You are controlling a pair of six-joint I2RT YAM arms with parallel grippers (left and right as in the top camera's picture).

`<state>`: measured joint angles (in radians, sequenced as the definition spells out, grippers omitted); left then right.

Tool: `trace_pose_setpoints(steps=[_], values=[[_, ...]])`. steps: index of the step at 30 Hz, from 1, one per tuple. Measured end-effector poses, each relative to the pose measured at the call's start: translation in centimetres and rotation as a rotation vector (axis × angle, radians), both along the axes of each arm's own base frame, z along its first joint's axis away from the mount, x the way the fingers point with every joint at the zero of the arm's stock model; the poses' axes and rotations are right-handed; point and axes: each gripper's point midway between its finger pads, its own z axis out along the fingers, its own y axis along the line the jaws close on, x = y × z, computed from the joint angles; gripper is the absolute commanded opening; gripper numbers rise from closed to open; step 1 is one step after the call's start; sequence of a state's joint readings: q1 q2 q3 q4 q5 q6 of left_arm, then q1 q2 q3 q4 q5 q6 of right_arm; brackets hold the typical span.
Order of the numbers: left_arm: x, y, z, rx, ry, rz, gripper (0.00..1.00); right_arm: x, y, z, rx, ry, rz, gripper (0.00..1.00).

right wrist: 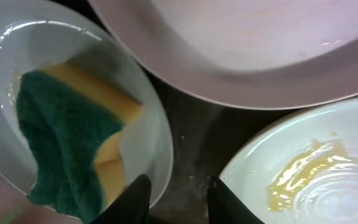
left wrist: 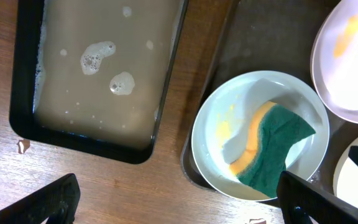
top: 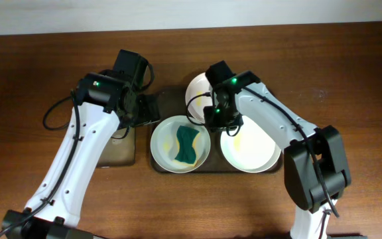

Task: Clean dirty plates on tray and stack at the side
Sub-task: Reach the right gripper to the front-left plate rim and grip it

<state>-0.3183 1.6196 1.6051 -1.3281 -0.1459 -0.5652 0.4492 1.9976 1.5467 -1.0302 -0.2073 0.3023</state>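
Observation:
Three white plates sit on the dark tray [top: 215, 160]. The front-left plate [top: 164, 143] holds a green and yellow sponge [top: 186, 146]. The back plate [top: 197, 87] and the front-right plate [top: 251, 151] have yellow smears. My left gripper [top: 152, 109] is open and empty above the tray's left edge; its wrist view shows the sponge plate [left wrist: 229, 115] and sponge [left wrist: 272, 146]. My right gripper [right wrist: 180, 200] is slightly open and empty, low over the bare tray [right wrist: 197, 143] between the sponge plate [right wrist: 61, 37] and the smeared plate [right wrist: 328, 143].
A narrow black tray [top: 119, 154] of soapy brown water [left wrist: 98, 68] lies left of the big tray. Brown wooden table [top: 45, 60] lies all around. The back plate's rim [right wrist: 260, 43] is close behind my right fingers.

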Motion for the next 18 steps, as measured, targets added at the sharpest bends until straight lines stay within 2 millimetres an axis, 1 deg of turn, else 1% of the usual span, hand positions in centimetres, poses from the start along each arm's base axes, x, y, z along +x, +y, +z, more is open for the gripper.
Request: trace_pose_setpoints(steps=[3, 7, 10, 12, 15, 18], values=[[0.0, 0.0, -0.2, 0.003, 0.008, 0.0, 0.99, -0.2, 0.2, -0.6, 0.002, -0.002, 0.006, 0.33], [-0.3, 0.1, -1.4, 0.013, 0.039, 0.0, 0.99, -0.9, 0.3, -2.7, 0.01, 0.007, -0.001, 0.33], [-0.3, 0.1, -2.0, 0.018, 0.054, 0.0, 0.99, -0.9, 0.6, -3.6, 0.033, -0.003, -0.002, 0.33], [-0.4, 0.1, -2.3, 0.02, 0.061, 0.0, 1.0, -0.9, 0.8, -3.8, 0.044, -0.009, 0.001, 0.33], [-0.1, 0.0, -2.3, 0.017, 0.049, 0.0, 0.99, -0.9, 1.3, -3.8, 0.054, -0.019, 0.012, 0.33], [-0.1, 0.0, -2.3, 0.016, 0.048, 0.0, 0.99, -1.3, 2.2, -3.8, 0.059, -0.021, 0.034, 0.33]])
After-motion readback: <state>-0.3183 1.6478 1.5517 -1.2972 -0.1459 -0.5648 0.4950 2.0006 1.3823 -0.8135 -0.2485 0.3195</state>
